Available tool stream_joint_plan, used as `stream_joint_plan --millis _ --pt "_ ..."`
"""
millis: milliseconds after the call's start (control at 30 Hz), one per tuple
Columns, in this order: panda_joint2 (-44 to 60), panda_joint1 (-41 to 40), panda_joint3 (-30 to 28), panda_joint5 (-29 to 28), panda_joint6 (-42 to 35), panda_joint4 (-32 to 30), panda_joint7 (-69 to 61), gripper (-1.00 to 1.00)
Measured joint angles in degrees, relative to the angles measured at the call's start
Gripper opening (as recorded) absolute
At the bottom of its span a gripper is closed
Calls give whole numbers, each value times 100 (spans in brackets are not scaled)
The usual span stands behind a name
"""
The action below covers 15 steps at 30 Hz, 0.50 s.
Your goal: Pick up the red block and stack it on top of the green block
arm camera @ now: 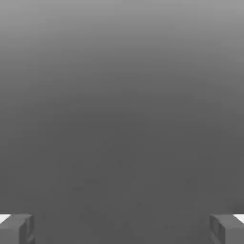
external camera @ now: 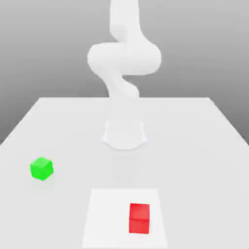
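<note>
The red block (external camera: 139,218) sits on the white table near its front edge, a little toward the exterior view's right of centre. The green block (external camera: 42,168) rests on the table at the exterior view's left, well apart from the red one. Neither block touches the other. In the hand view my gripper (arm camera: 122,231) is open, its two grey fingertips (arm camera: 16,228) far apart with nothing between them and a plain grey background beyond. No block appears in the hand view.
The white arm (external camera: 124,58) rises from its round base (external camera: 124,133) at the middle of the table (external camera: 194,146) and bends upward out of the picture. A paler rectangular patch (external camera: 107,214) surrounds the red block.
</note>
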Motion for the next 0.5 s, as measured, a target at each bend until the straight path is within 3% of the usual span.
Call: stream_joint_plan --millis 500 --pt "3153 -103 363 -195 1470 -1050 646 0"
